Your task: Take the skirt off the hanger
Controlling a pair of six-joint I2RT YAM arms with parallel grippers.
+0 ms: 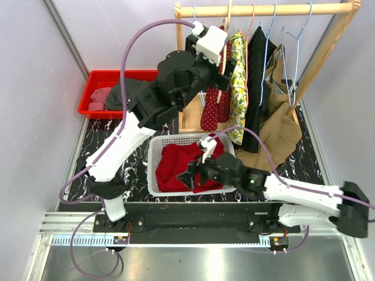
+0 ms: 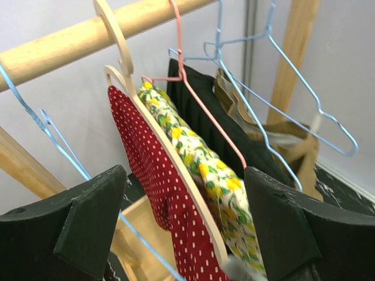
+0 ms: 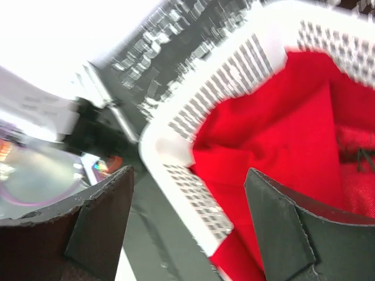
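left claw (image 2: 187, 234) is apart, nothing clamped. In the wrist view the red dotted skirt (image 2: 149, 170) and its wooden hanger (image 2: 179, 175) sit between the fingers. My read: it's lined up to pinch the cloth below the hanger's shoulder and drag it off. The skirt hangs on the hanger, hook over the rail (image 2: 70, 38). The floral piece (image 2: 202, 161) is pressed right against it, so a claw this wide could catch both

right claw (image 3: 187, 222) is also apart and holds nothing, low over the near side of the white basket (image 3: 170, 137) with red cloth (image 3: 281, 134) inside. It's on the move, not parked. The basket sits on the tabletop (image 1: 136, 178) just in front of the rack, which makes sense as the landing spot. That wrist view is blurred, can't tell if the claw touches the rim
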